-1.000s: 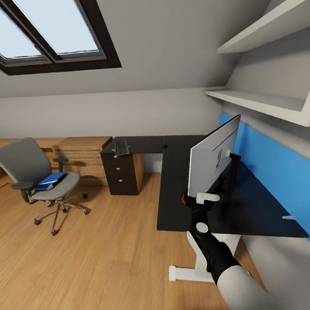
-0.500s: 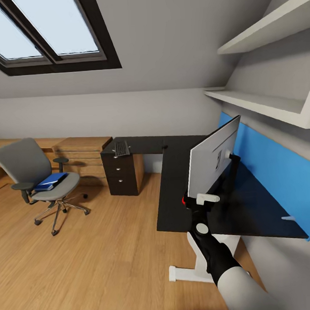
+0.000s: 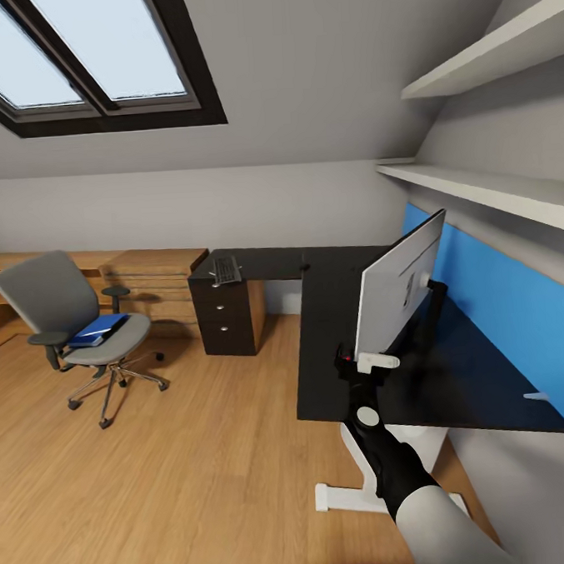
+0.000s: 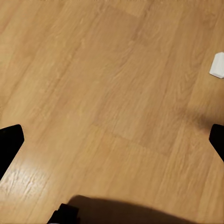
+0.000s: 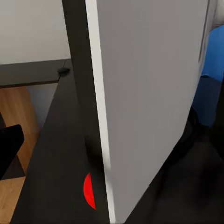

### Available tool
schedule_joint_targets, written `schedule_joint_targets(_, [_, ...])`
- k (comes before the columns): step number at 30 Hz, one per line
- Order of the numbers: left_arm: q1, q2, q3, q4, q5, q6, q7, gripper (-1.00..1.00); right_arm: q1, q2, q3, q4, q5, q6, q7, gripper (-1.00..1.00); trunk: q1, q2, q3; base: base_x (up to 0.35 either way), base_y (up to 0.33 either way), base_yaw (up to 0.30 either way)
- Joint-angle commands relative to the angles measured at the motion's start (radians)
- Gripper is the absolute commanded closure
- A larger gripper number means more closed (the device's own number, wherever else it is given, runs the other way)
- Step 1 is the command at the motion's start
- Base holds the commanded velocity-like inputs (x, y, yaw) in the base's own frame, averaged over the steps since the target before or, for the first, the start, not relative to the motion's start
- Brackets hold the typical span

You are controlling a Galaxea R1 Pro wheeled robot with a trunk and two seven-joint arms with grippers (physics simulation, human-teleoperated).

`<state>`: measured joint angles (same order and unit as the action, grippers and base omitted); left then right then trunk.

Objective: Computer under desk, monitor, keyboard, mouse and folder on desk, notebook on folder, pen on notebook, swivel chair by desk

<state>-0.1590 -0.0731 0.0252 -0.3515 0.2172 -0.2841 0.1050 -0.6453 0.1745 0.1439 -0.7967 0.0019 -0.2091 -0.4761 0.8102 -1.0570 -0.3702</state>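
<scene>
Head view: right claw wide open beside the monitor over the desk — wall shelves overhead, blue panel behind.

1 monitor, 1 keyboard, 1 swivel chair, 1 folder, 2 shelves.
</scene>
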Motion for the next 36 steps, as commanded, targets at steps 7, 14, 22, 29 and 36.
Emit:
schedule_joint_targets(7, [-0.001, -0.001, 0.002, 0.0, 0.001, -0.003, 0.001, -1.0, -0.001, 0.0, 0.001, 0.001, 0.0, -0.003, -0.006, -1.0, 0.0, -0.001, -0.001, 0.009, 0.024, 0.0])
schedule_joint_targets(14, [-0.001, -0.001, 0.002, 0.0, 0.001, -0.003, 0.001, -1.0, -0.002, -0.001, 0.0, 0.001, 0.0, -0.003, -0.006, -1.0, 0.0, -0.001, -0.001, 0.187, 0.028, 0.0])
schedule_joint_targets(22, [-0.001, -0.001, 0.002, 0.0, 0.001, -0.003, 0.001, -1.0, -0.002, -0.001, 0.0, 0.001, 0.0, -0.003, -0.006, -1.0, 0.0, -0.001, -0.001, 0.045, 0.004, 0.0])
schedule_joint_targets(29, [-0.001, -0.001, 0.002, 0.0, 0.001, -0.003, 0.001, -1.0, -0.002, -0.003, 0.0, 0.001, 0.0, -0.003, -0.005, -1.0, 0.0, -0.001, -0.001, 0.005, 0.0, 0.0])
schedule_joint_targets(36, [-0.001, -0.001, 0.002, 0.0, 0.001, -0.003, 0.001, -1.0, 0.0, -0.004, 0.0, 0.002, 0.0, -0.003, -0.003, -1.0, 0.0, -0.001, -0.001, 0.0, 0.0, 0.0])
